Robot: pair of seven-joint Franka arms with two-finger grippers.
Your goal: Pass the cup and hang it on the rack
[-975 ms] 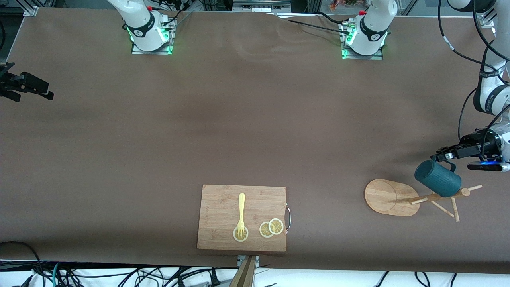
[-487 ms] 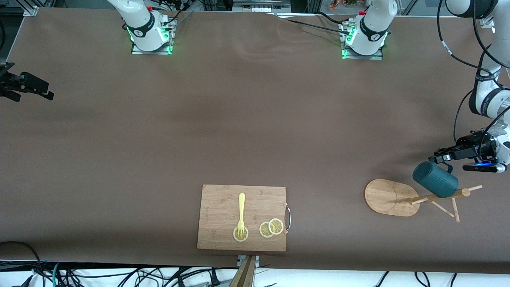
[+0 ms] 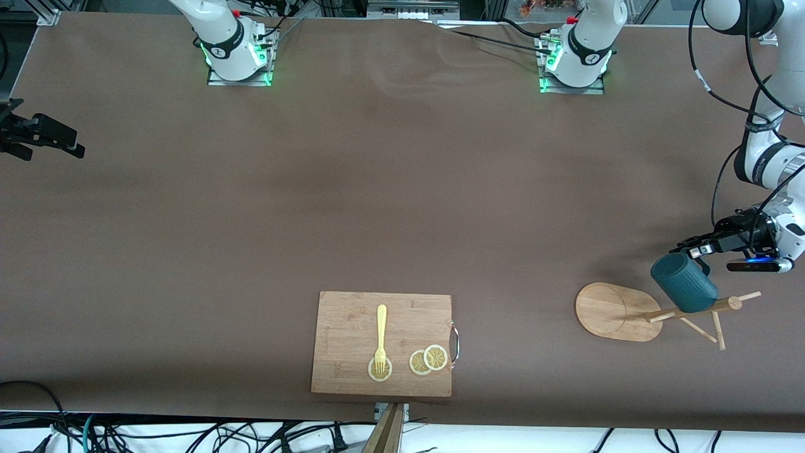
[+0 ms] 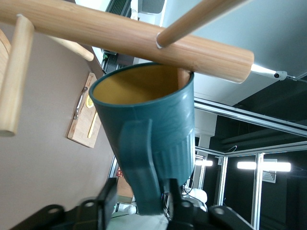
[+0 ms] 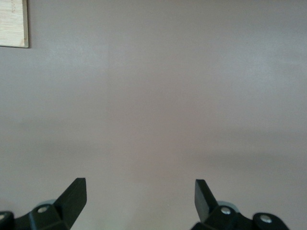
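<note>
One cup (image 3: pixel 683 282) tilted on rack (image 3: pixel 619 311) peg, left fingers (image 4: pixel 112 199) flanking handle, right fingers (image 5: pixel 72 194) apart.

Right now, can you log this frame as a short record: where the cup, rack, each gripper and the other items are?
cup: teal, tilted, on the rack with a peg inside its mouth
rack: wooden mug tree, at the left arm's end of the table
left gripper: at the cup's handle, fingers either side of it, grip unclear
right gripper: at the right arm's end of the table, fingers open, waiting
board: nearest the front camera, holding a fork and lemon slices
</note>
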